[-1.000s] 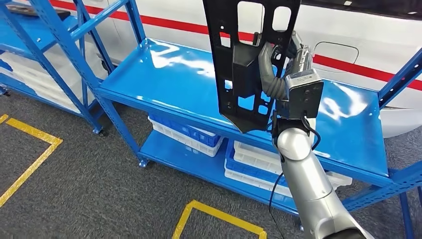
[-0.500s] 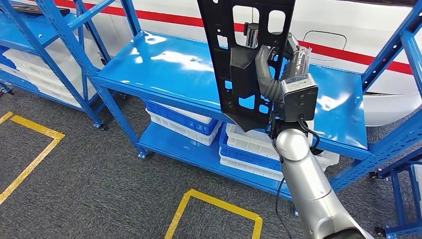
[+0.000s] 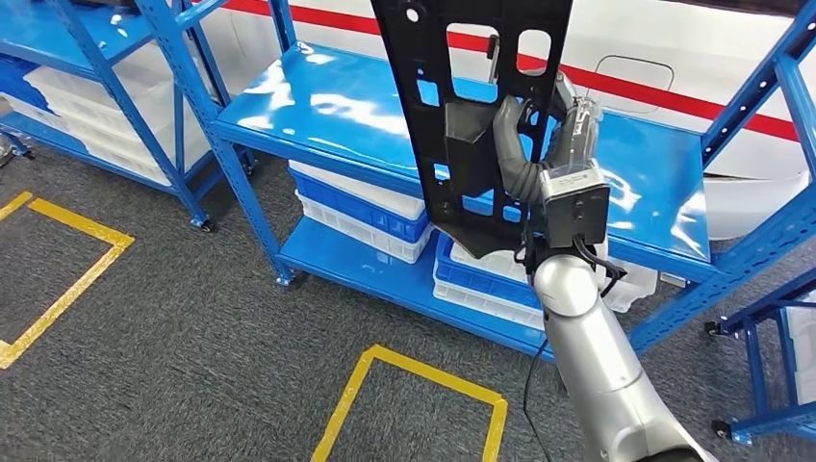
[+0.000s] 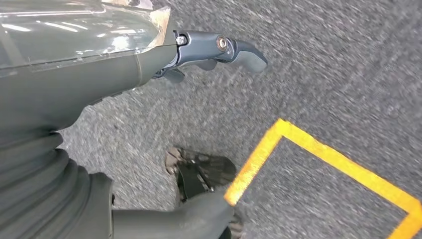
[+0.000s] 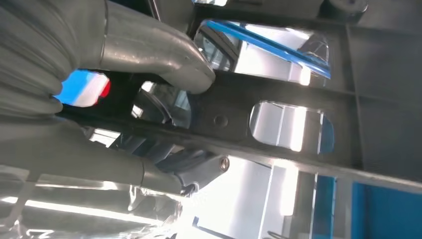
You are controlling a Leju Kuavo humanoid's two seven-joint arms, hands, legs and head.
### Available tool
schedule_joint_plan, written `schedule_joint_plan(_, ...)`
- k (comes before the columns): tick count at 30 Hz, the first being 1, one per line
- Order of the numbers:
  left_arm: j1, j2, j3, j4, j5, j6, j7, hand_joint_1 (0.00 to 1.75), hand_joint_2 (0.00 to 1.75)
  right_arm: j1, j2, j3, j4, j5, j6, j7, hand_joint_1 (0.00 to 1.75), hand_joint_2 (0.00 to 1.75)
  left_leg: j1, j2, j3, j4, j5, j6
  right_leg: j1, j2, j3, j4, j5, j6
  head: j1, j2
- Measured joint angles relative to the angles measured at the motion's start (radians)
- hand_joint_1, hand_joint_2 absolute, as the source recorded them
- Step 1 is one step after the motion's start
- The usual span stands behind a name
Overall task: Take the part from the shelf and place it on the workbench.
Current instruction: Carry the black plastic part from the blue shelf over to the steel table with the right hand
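- Right hand (image 3: 550, 130) has its fingers wrapped around the black perforated plastic panel (image 3: 471, 106), thumb (image 5: 154, 52) pressed across one rib. The panel stands upright, clear above the blue shelf (image 3: 366, 106) beyond the fingertips.
- Left hand (image 4: 219, 50) hangs over grey carpet holding nothing; can't tell if it's curled or loose.
- Looks like the carry step: part's off the shelf, no workbench near the fingers.
- Next move needs a firm grip while turning toward the bench.

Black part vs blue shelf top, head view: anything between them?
Nothing. In the head view the black part hangs upright in the right hand, in front of the bare, glossy shelf top.
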Motion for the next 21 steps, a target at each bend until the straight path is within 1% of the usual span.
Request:
schedule_joint_plan(1, 0.0, 0.0, 0.0, 0.0, -0.001, 0.0, -0.001, 0.0, 1.75, 0.002, -0.002, 0.0, 0.0, 0.0, -0.001, -0.001, 1.75, 1.75, -0.002, 0.0, -0.016, 0.0, 0.011, 0.004, 0.001, 0.0, -0.019, 0.067, -0.043, -0.007, 0.002, 0.0)
schedule_joint_plan(2, 0.001, 0.0, 0.0, 0.0, -0.002, 0.0, -0.002, 0.0, 1.75, 0.005, -0.004, 0.0, 0.0, 0.001, -0.002, -0.001, 1.75, 1.75, -0.004, 0.0, -0.031, 0.0, 0.021, 0.005, 0.001, 0.0, -0.032, 0.13, -0.068, -0.007, 0.002, 0.0)
schedule_joint_plan(3, 0.001, 0.0, 0.0, 0.0, -0.003, 0.0, -0.003, 0.0, 1.75, 0.008, -0.006, 0.0, 0.0, 0.002, -0.002, -0.002, 1.75, 1.75, -0.007, -0.001, -0.046, 0.001, 0.033, 0.005, 0.002, 0.0, -0.034, 0.174, -0.072, 0.0, 0.002, 0.0)
schedule_joint_plan(4, 0.001, 0.0, 0.0, 0.0, -0.005, 0.0, -0.006, 0.0, 1.75, 0.012, -0.007, 0.0, 0.0, 0.003, -0.002, -0.003, 1.75, 1.75, -0.009, -0.001, -0.06, 0.001, 0.044, 0.004, 0.003, 0.0, -0.021, 0.187, -0.058, 0.009, 0.002, 0.0)
schedule_joint_plan(5, 0.002, 0.0, 0.0, 0.0, -0.006, 0.0, -0.01, 0.0, 1.75, 0.015, -0.008, 0.0, 0.0, 0.004, -0.003, -0.004, 1.75, 1.75, -0.011, -0.003, -0.074, 0.002, 0.055, 0.002, 0.005, 0.001, 0.01, 0.164, -0.036, 0.018, 0.002, 0.0)
schedule_joint_plan(6, 0.001, 0.0, 0.0, 0.0, -0.008, 0.0, -0.014, 0.0, 1.75, 0.017, -0.009, 0.0, 0.0, 0.004, -0.003, -0.005, 1.75, 1.75, -0.013, -0.005, -0.084, 0.003, 0.065, 0.0, 0.006, 0.002, 0.058, 0.106, -0.016, 0.02, 0.002, 0.0)
schedule_joint_plan(7, 0.001, 0.0, 0.0, 0.0, -0.01, 0.0, -0.019, 0.0, 1.75, 0.018, -0.01, 0.0, -0.002, 0.005, -0.003, -0.006, 1.75, 1.75, -0.016, -0.008, -0.094, 0.005, 0.074, -0.003, 0.008, 0.006, 0.118, 0.026, -0.012, 0.016, 0.003, 0.0)
schedule_joint_plan(8, 0.001, -0.001, 0.0, 0.0, -0.011, 0.0, -0.022, 0.0, 1.75, 0.018, -0.01, 0.0, -0.004, 0.007, -0.003, -0.008, 1.75, 1.75, -0.018, -0.01, -0.1, 0.008, 0.081, -0.007, 0.01, 0.009, 0.167, -0.05, -0.021, 0.009, 0.002, 0.0)
schedule_joint_plan(9, 0.001, -0.001, 0.0, 0.0, -0.012, 0.0, -0.025, 0.0, 1.75, 0.019, -0.01, 0.001, -0.006, 0.007, -0.004, -0.01, 1.75, 1.75, -0.02, -0.012, -0.104, 0.01, 0.088, -0.011, 0.012, 0.012, 0.2, -0.106, -0.034, 0.001, 0.001, 0.0)
schedule_joint_plan(10, 0.001, -0.001, 0.0, 0.0, -0.013, 0.001, -0.028, 0.0, 1.75, 0.02, -0.011, 0.001, -0.007, 0.008, -0.004, -0.011, 1.75, 1.75, -0.021, -0.013, -0.107, 0.011, 0.093, -0.016, 0.014, 0.014, 0.216, -0.138, -0.047, -0.006, 0.0, 0.0)
schedule_joint_plan(11, 0.002, 0.0, 0.0, 0.0, -0.013, 0.001, -0.03, 0.0, 1.75, 0.021, -0.011, 0.001, -0.008, 0.008, -0.004, -0.013, 1.75, 1.75, -0.019, -0.015, -0.109, 0.011, 0.098, -0.022, 0.012, 0.013, 0.215, -0.147, -0.048, -0.013, -0.001, 0.0)
schedule_joint_plan(12, 0.003, 0.001, 0.0, 0.0, -0.013, 0.001, -0.032, 0.0, 1.75, 0.021, -0.012, 0.001, -0.008, 0.008, -0.004, -0.014, 1.75, 1.75, -0.016, -0.016, -0.112, 0.014, 0.097, -0.028, 0.008, 0.009, 0.212, -0.147, -0.044, -0.02, -0.001, 0.0)
schedule_joint_plan(13, 0.004, 0.002, 0.0, 0.0, -0.013, 0.001, -0.033, 0.0, 1.75, 0.021, -0.012, 0.001, -0.008, 0.008, -0.004, -0.014, 1.75, 1.75, -0.013, -0.017, -0.119, 0.026, 0.083, -0.034, 0.004, 0.006, 0.211, -0.148, -0.038, -0.03, -0.002, 0.0)
schedule_joint_plan(14, 0.005, 0.003, 0.0, 0.0, -0.013, 0.002, -0.034, 0.0, 1.75, 0.021, -0.012, 0.002, -0.008, 0.008, -0.004, -0.015, 1.75, 1.75, -0.01, -0.015, -0.131, 0.054, 0.053, -0.041, -0.001, 0.001, 0.209, -0.149, -0.03, -0.039, -0.004, 0.0)
schedule_joint_plan(15, 0.005, 0.003, 0.0, 0.0, -0.014, 0.002, -0.034, 0.0, 1.75, 0.021, -0.012, 0.002, -0.008, 0.008, -0.004, -0.015, 1.75, 1.75, -0.006, -0.013, -0.149, 0.103, 0.012, -0.049, -0.001, -0.003, 0.207, -0.148, -0.024, -0.044, -0.006, 0.0)
schedule_joint_plan(16, 0.005, 0.003, 0.0, 0.0, -0.014, 0.002, -0.034, 0.0, 1.75, 0.021, -0.011, 0.002, -0.008, 0.008, -0.004, -0.016, 1.75, 1.75, -0.002, -0.011, -0.172, 0.168, -0.032, -0.057, 0.0, -0.006, 0.202, -0.147, -0.02, -0.047, -0.009, 0.0)
schedule_joint_plan(17, 0.005, 0.003, 0.0, 0.0, -0.014, 0.002, -0.034, 0.0, 1.75, 0.022, -0.011, 0.002, -0.008, 0.008, -0.004, -0.015, 1.75, 1.75, 0.002, -0.01, -0.195, 0.235, -0.064, -0.064, 0.001, -0.009, 0.197, -0.146, -0.016, -0.046, -0.01, 0.0)
schedule_joint_plan(18, 0.006, 0.003, 0.0, 0.0, -0.014, 0.003, -0.034, 0.0, 1.75, 0.023, -0.011, 0.002, -0.008, 0.008, -0.004, -0.015, 1.75, 1.75, 0.005, -0.008, -0.207, 0.283, -0.078, -0.069, 0.001, -0.013, 0.193, -0.144, -0.014, -0.045, -0.01, 0.0)
schedule_joint_plan(19, 0.006, 0.003, 0.0, 0.0, -0.014, 0.004, -0.034, 0.0, 1.75, 0.024, -0.011, 0.003, -0.008, 0.008, -0.004, -0.015, 1.75, 1.75, 0.008, -0.007, -0.203, 0.295, -0.071, -0.072, 0.001, -0.016, 0.191, -0.142, -0.013, -0.044, -0.01, 0.0)
schedule_joint_plan(20, 0.006, 0.003, 0.0, 0.0, -0.014, 0.005, -0.034, 0.0, 1.75, 0.024, -0.011, 0.003, -0.008, 0.008, -0.004, -0.015, 1.75, 1.75, 0.01, -0.004, -0.178, 0.264, -0.049, -0.073, 0.001, -0.019, 0.19, -0.141, -0.012, -0.043, -0.01, 0.0)
schedule_joint_plan(21, 0.007, 0.003, 0.0, 0.0, -0.014, 0.007, -0.034, 0.0, 1.75, 0.024, -0.011, 0.003, -0.008, 0.008, -0.004, -0.016, 1.75, 1.75, 0.012, 0.001, -0.136, 0.199, -0.018, -0.072, 0.001, -0.022, 0.191, -0.14, -0.013, -0.042, -0.01, 0.0)
